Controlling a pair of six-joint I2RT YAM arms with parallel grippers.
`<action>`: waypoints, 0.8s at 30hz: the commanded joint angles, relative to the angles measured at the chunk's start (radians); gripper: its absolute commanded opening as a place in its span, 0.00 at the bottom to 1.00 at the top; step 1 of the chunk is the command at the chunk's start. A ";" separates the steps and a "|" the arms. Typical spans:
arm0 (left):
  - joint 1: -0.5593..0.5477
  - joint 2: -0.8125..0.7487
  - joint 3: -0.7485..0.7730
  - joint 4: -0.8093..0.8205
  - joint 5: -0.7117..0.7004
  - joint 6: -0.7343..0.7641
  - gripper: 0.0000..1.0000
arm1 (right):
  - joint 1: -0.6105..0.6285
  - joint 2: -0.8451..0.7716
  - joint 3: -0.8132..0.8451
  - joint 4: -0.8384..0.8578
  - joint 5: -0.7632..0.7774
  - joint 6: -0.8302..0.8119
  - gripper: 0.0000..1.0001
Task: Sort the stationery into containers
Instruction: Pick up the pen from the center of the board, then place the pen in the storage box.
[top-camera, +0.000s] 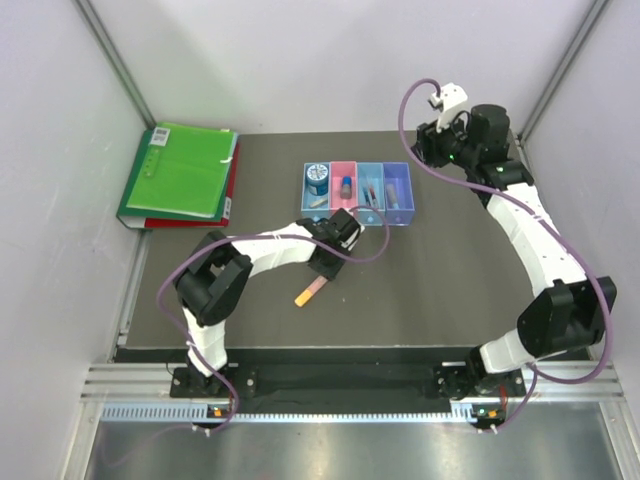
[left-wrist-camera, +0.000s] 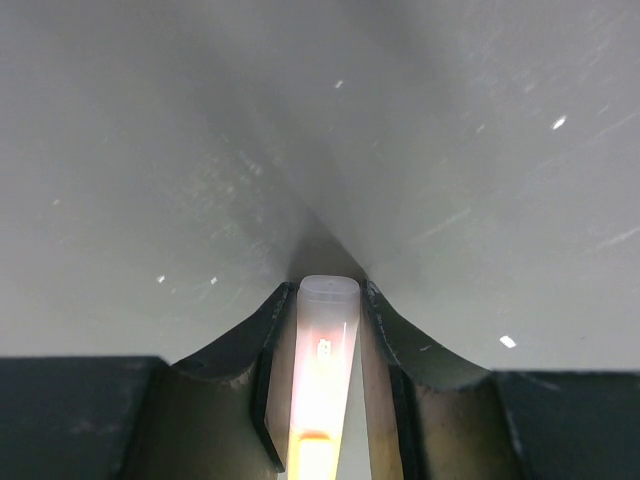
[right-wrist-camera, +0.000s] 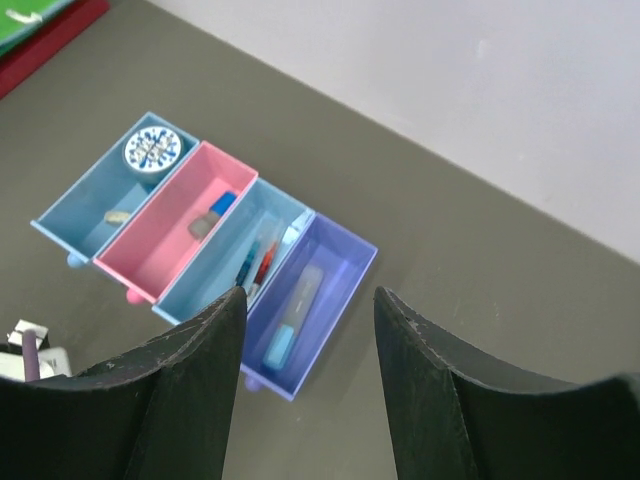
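Checking the edges first, Mia: how much room is there around the orange-pink flat stick (top-camera: 310, 292)?

Plenty, Tom. It lies near the middle of the dark counter (top-camera: 440, 290), on the near side of the row of four bins (top-camera: 357, 195) and apart from them. Bare counter runs off to the right and back toward the arm bases. White walls close the left, far and right sides.

What can't you make out?

From above, the left gripper (left-wrist-camera: 327, 288) is buried under its own wrist, so only the stick's free end shows. The wrist camera fills that in: both fingers are clamped on the stick's sides. The stick's near end is cut off by the frame, and the counter beyond is a grey blur. The right gripper (right-wrist-camera: 310, 295) hangs high over the far right corner, fingers spread, nothing between them. Its dark left finger covers a small part of one bin's near end in that view.

Anything in the way?

The bins already hold a blue tape roll (right-wrist-camera: 152, 152), a blue-capped piece (right-wrist-camera: 212, 215), a red pen (right-wrist-camera: 263, 265) beside a blue one, and a grey flat stick (right-wrist-camera: 295, 315). The left arm's purple cable (top-camera: 380, 238) loops close to the purple bin's near corner. A green folder (top-camera: 180, 170) fills the far left corner.
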 joint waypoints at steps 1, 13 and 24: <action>-0.004 -0.004 0.052 -0.102 -0.059 0.048 0.00 | -0.018 -0.038 -0.041 0.050 0.004 0.043 0.54; -0.004 -0.069 0.177 -0.101 -0.137 0.125 0.00 | -0.051 -0.035 -0.015 0.053 0.030 0.020 0.54; -0.001 0.005 0.530 -0.063 -0.071 0.090 0.00 | -0.141 -0.038 -0.009 0.047 0.059 0.034 0.54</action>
